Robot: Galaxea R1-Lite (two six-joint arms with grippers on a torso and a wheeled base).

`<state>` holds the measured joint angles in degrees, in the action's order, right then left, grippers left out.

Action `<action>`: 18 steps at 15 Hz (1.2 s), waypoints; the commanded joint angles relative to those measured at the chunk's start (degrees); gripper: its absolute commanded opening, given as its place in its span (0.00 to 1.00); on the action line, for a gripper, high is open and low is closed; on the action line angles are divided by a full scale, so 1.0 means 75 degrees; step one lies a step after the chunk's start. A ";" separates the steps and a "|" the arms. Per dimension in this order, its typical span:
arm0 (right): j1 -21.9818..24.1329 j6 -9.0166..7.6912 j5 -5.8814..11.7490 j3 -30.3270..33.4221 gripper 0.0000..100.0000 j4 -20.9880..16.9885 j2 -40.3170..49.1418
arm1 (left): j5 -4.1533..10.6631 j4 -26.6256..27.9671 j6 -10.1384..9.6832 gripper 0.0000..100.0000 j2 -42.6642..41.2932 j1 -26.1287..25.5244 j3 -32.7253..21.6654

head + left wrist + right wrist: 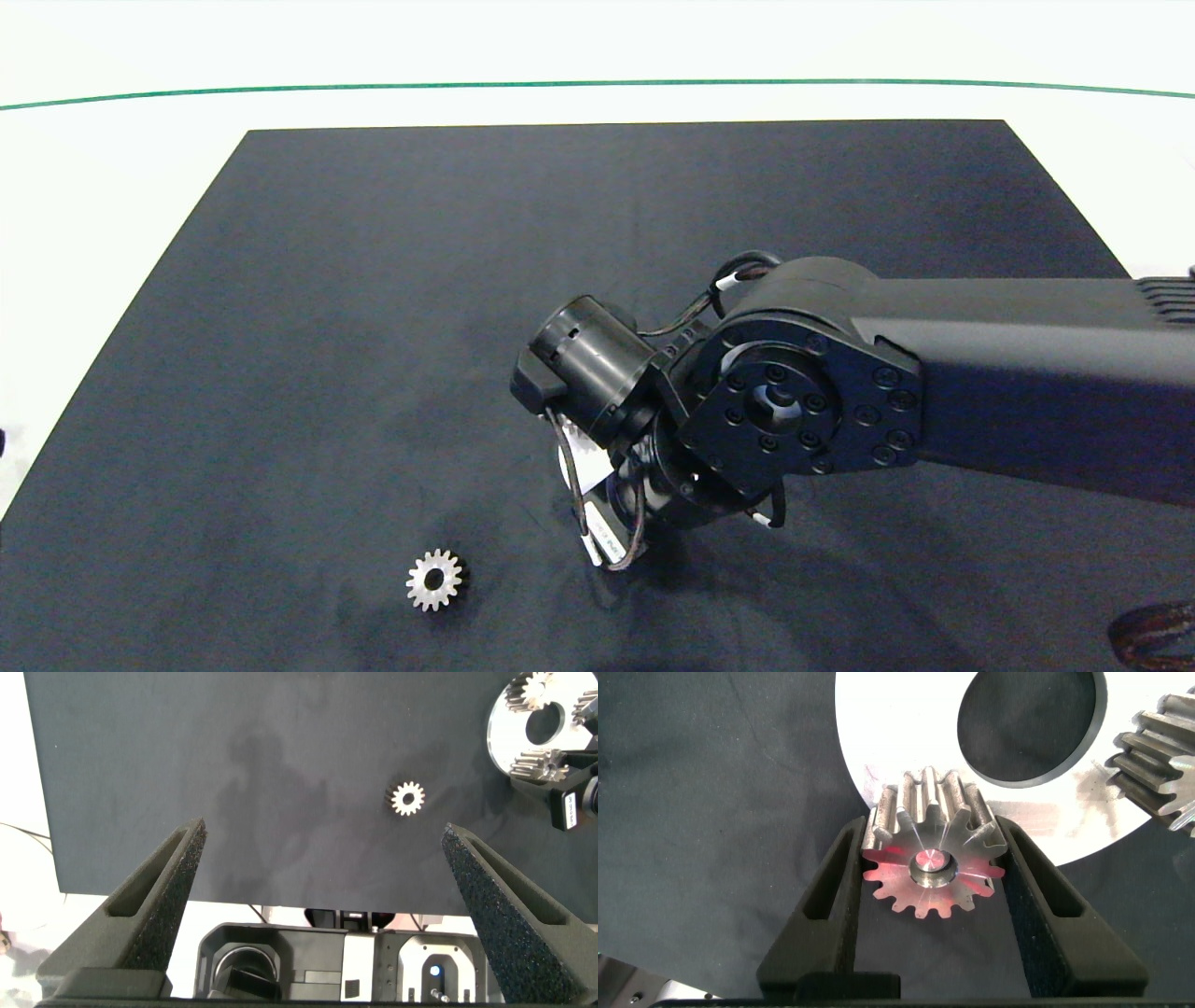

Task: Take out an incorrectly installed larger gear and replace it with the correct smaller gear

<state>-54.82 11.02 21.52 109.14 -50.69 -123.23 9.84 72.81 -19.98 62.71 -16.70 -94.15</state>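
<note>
Steel, rigid and slick, the larger gear (932,849) sits clamped by its toothed flanks in the right pincer (932,873) over the white plate (878,728). Left pincer (322,882) hangs apart above the worktop (234,765), the smaller gear (406,798) lying loose.

My head camera looks down on the mat (373,327); both wrist cameras share the round plate (906,728).

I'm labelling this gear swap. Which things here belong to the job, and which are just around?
Job:
larger gear, between the right gripper fingers on the round plate
smaller gear, loose on the mat

Around:
black mat
left gripper, open, idle
</note>
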 commanded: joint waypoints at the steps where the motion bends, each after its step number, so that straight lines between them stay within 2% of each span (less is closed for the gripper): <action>1: -0.0003 0.0007 0.0014 -0.0091 0.37 -0.0038 -0.0022 | 0.0013 0.0053 -0.0020 1.00 0.0006 0.0000 0.0002; 15: -0.0261 0.0007 0.0037 -0.0115 0.10 -0.0109 0.0740 | 0.0013 0.0041 -0.0020 1.00 0.0006 0.0012 0.0002; 18: -0.0296 -0.0005 0.0061 -0.0478 0.04 -0.0109 0.1256 | 0.0013 0.0041 -0.0020 1.00 0.0006 0.0024 -0.0009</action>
<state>-56.89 10.91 21.85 106.80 -51.21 -116.48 9.84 72.77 -20.00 62.65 -16.62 -94.15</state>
